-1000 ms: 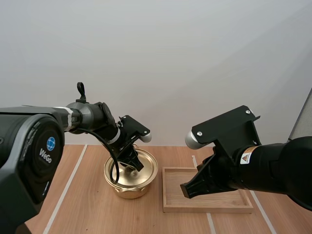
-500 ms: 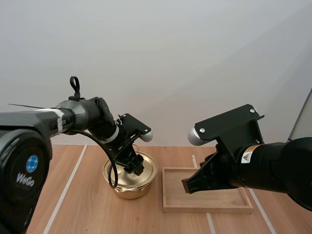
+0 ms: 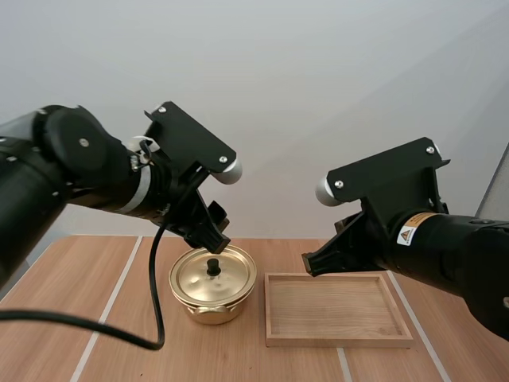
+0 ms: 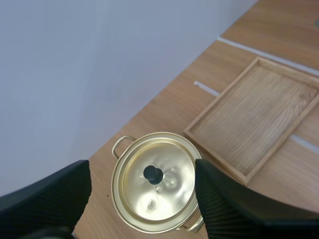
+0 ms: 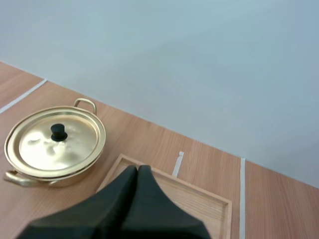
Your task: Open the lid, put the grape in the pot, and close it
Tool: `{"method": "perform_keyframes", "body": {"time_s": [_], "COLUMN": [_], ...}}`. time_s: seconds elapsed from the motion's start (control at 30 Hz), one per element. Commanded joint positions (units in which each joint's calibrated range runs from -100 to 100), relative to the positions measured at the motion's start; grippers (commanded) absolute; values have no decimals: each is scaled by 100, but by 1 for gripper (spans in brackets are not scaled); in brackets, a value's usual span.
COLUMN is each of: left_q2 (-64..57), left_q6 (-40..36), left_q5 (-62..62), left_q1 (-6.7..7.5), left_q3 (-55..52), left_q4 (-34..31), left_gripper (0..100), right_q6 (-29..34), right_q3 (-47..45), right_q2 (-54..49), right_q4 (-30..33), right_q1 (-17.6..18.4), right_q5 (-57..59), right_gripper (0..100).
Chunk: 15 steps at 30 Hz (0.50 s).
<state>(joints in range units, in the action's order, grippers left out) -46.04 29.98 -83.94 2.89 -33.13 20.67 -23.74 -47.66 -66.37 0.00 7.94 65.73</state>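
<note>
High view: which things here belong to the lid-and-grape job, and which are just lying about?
Job in hand:
pot
lid, seated on the pot
left gripper, open above the lid
right gripper, shut above the wooden tray

Lying about:
wooden tray, beside the pot
table

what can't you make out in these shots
Inside of the pot: the lid sits on it in all three views, hiding what it holds.
One pot handle, left wrist view: mostly behind a finger of the open left gripper.
Near side of the tray, right wrist view: behind the shut right gripper and cut off by the picture's edge.
</note>
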Motion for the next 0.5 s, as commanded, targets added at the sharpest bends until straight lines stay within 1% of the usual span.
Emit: {"method": "perform_keyframes", "body": {"time_s": [0.0, 0.03, 0.13, 0.2, 0.27, 0.33, 0.43, 0.47], "left_q2": [-638, -891, -1450, -1815, -2236, -2569, -3019, -3234], "left_q6": [-367, -379, -747, -1014, -1221, -1389, -1492, -1492], "left_q5": [-190, -238, -213, 95, 502, 613, 675, 958], "left_q1": [11, 11, 11, 11, 11, 11, 11, 11], "left_q3": [-4, -4, -4, -146, -451, -832, -1373, -1654], "left_q4": [-24, -24, -24, -24, -24, -24, -24, -24], "left_gripper": [15, 1, 0, 0, 0, 0, 0, 0], "right_q6": [256, 294, 461, 575, 585, 585, 585, 585], "right_q3": [-28, -28, -42, -118, -223, -371, -695, -792], "right_q2": [-44, -44, -109, -256, -458, -638, -961, -1113], "right_q4": [71, 71, 71, 71, 71, 71, 109, 119], "right_q1": [-23, -23, -23, -23, -23, -23, -23, -23], "right_q5": [-346, -369, -406, -585, -701, -701, -743, -788], "right_gripper": [0, 0, 0, 0, 0, 0, 0, 0]}}
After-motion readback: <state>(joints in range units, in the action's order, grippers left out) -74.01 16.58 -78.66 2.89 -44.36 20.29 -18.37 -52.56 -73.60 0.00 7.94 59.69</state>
